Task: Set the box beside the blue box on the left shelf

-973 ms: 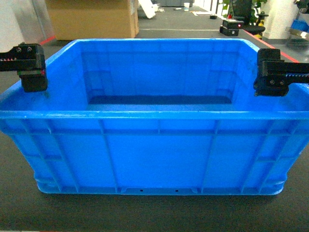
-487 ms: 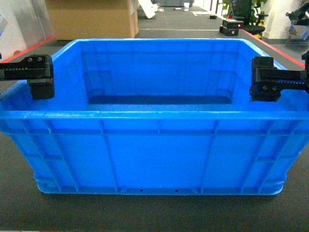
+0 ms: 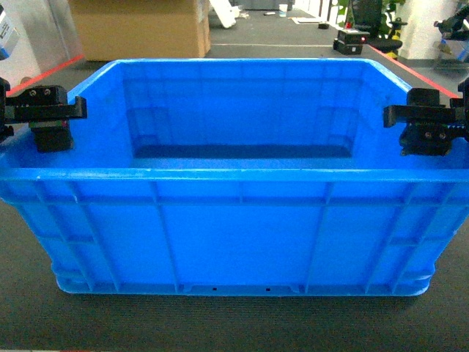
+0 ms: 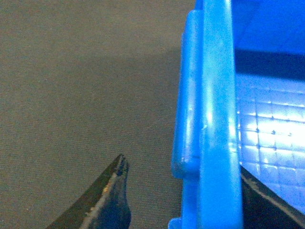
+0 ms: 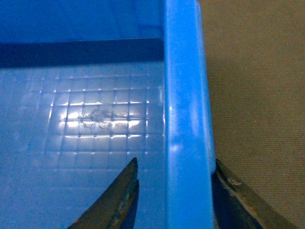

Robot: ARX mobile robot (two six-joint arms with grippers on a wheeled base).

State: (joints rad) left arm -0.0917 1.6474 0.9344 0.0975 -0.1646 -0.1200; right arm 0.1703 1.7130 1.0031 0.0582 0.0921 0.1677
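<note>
The box (image 3: pixel 242 235), a large bright-blue crate with ribbed walls, stands on a dark matte surface and fills the head view. My left gripper (image 3: pixel 44 117) sits at its left rim and my right gripper (image 3: pixel 425 128) at its right rim. In the left wrist view my left gripper (image 4: pixel 183 164) is open astride the rim (image 4: pixel 214 119), its outer finger (image 4: pixel 112 200) well clear of the wall. In the right wrist view my right gripper (image 5: pixel 175 162) is open astride the rim (image 5: pixel 186 95), its inner finger (image 5: pixel 119 200) off the wall. The left shelf and the other blue box are out of view.
A big cardboard box (image 3: pixel 139 29) stands behind the crate. A black device with a red light (image 3: pixel 350 40) sits far back right. A red floor line (image 3: pixel 418 73) runs along the right. Dark matte surface (image 3: pixel 220 323) lies around the crate.
Both grippers have shifted along the crate's side rims, inward at first and now outward again, with a thin finger showing over each rim. The crate has not moved.
</note>
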